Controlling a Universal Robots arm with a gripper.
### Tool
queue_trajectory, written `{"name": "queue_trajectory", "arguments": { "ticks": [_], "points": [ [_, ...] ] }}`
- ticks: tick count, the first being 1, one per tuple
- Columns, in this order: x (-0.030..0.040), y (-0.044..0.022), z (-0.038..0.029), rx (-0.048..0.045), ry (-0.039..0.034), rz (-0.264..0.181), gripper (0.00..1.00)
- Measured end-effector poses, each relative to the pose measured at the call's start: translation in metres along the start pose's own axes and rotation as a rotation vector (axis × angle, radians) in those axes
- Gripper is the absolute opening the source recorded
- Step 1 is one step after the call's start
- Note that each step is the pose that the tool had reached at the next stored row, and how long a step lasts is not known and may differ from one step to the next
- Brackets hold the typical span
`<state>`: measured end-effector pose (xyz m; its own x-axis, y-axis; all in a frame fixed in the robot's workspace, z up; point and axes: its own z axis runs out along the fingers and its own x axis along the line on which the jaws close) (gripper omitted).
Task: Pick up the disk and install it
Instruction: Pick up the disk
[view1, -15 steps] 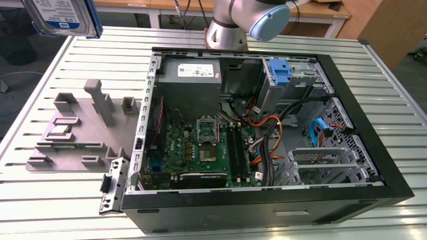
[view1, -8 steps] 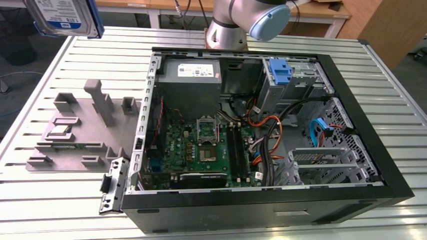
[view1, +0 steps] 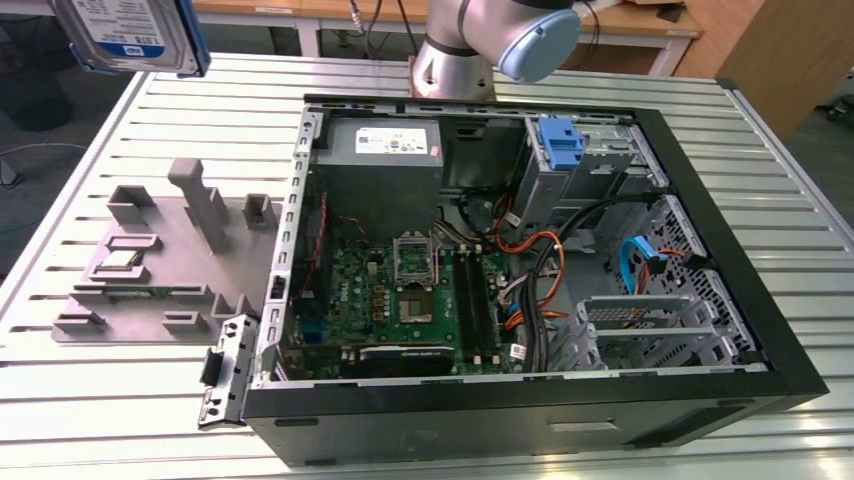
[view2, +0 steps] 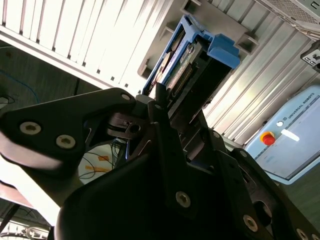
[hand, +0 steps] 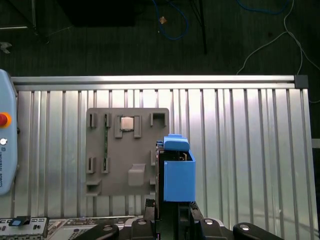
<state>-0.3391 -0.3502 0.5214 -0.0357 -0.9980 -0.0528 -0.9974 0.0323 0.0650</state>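
Note:
The disk (view1: 134, 35), silver with a white-and-blue label and a blue carrier frame, hangs high above the table's far corner on the exterior view's left. In both wrist views it stands on edge between my black fingers, its blue carrier (hand: 177, 172) pointing away from the wrist over the grey fixture plate (hand: 127, 150). The second wrist view shows the disk's connector edge (view2: 187, 70) and my gripper (view2: 175, 112) shut on it. The open computer case (view1: 534, 270) lies on its side to the exterior view's right of the disk, well below it.
The grey fixture plate (view1: 160, 260) with upright posts lies on the slatted metal table (view1: 80, 400) beside the case. Inside the case are a blue bracket (view1: 561, 145), a metal drive cage (view1: 654, 320), the motherboard and loose cables. A pendant (view2: 290, 140) lies at the table's edge.

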Motion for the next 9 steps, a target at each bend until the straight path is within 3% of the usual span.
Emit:
{"name": "queue_trajectory", "arguments": {
  "ticks": [9],
  "points": [
    [-0.0001, -0.0031, -0.0002, 0.0, 0.0, 0.0, 0.35]
  ]
}}
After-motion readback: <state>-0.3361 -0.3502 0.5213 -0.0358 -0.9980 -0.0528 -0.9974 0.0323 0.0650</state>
